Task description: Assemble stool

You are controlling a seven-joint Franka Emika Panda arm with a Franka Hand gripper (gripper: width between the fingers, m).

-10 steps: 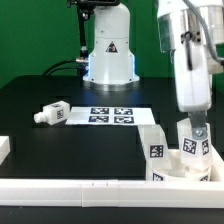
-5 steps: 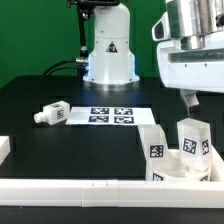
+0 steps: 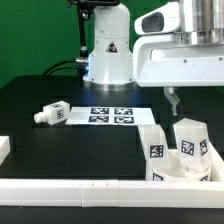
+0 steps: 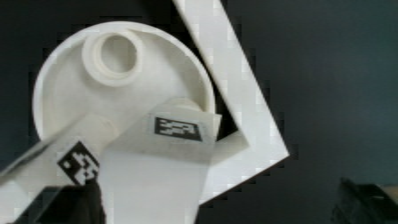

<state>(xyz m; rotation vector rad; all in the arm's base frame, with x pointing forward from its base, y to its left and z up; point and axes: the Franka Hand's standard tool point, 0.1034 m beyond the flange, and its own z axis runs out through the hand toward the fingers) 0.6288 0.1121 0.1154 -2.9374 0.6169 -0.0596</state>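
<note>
The arm's two-finger gripper [image 3: 174, 100] hangs above the white plastic stool's round rimmed seat [image 4: 107, 112]; its jaws are apart. Chunky white tagged legs [image 3: 190, 141] stand upright on the seat, which sits in the corner of the long white rails [image 3: 60, 187]. A loose leg [image 3: 52, 114] lies on the black tabletop [image 3: 40, 150] near the marker board [image 3: 110, 115], with a green backdrop [image 3: 30, 30] behind.

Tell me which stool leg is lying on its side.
The leg alone on the black table at the exterior view's left, beside the marker board. The other two legs stand upright on the seat.
</note>
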